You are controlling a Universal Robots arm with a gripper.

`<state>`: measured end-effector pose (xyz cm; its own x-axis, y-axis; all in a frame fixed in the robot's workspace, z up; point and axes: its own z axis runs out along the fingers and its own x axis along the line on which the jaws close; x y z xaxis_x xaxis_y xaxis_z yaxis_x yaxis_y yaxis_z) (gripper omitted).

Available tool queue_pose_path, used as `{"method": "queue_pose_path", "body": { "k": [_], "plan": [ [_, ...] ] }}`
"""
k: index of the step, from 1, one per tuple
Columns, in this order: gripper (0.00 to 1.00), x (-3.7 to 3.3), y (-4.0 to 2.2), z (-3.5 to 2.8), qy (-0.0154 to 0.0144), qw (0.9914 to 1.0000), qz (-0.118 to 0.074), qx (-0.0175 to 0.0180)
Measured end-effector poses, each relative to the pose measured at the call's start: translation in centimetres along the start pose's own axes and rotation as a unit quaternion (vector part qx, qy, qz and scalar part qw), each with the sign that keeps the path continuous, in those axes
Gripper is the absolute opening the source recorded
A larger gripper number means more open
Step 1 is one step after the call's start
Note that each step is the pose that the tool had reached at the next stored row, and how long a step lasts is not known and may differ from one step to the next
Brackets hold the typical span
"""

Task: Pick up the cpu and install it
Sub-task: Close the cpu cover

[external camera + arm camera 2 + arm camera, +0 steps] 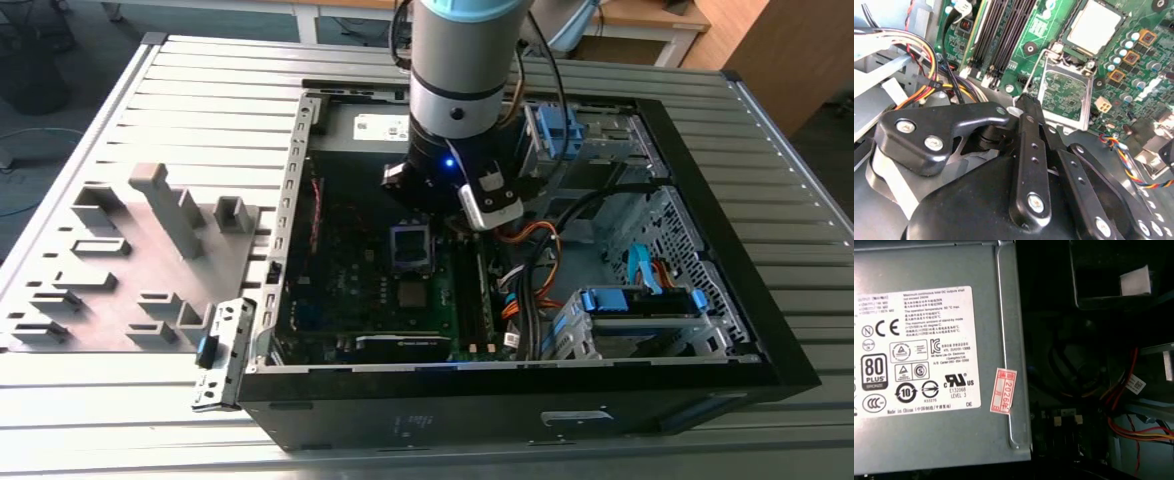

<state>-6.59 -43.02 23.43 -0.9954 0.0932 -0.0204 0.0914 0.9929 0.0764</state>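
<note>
Open computer case [534,375] lies on its side on the slatted metal surface [200,80]. A grey fixture tray [120,260] sits just beside it at the exterior view's left. The arm [461,60] reaches down into the case, over the motherboard [1041,30].

Second wrist view:
- The cpu [1094,27], a pale silver square, lies flat in its socket on the green board.
- The metal load plate [1042,87] is swung open. It lies between the cpu and the claw [1026,102], and the green board shows through its window.
- The claw's black fingers [1030,150] run together to one narrow tip and look pressed together.
- That tip sits at the near corner of the open load plate, close by a thin wire lever. I cannot tell whether it touches or pinches the lever.
- The cpu is apart from the claw, on the far side of the load plate, and not held.
- Black memory slots [1004,35] run alongside the socket.
- A bundle of yellow, red and black cables [929,55] passes beside the claw's linkage.

First wrist view:
- The grey power supply box [954,440] carries a white label and a small red sticker.
- Red and yellow wires [1134,430] lie in the dark bay next to it.
</note>
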Motion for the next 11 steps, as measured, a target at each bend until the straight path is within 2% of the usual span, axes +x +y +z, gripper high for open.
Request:
{"method": "queue_pose_path", "body": {
  "k": [11],
  "plan": [
    [0.11,-0.13,-1.3,-0.29,0.0,1.0,0.0,-0.0005]
  ]
}}
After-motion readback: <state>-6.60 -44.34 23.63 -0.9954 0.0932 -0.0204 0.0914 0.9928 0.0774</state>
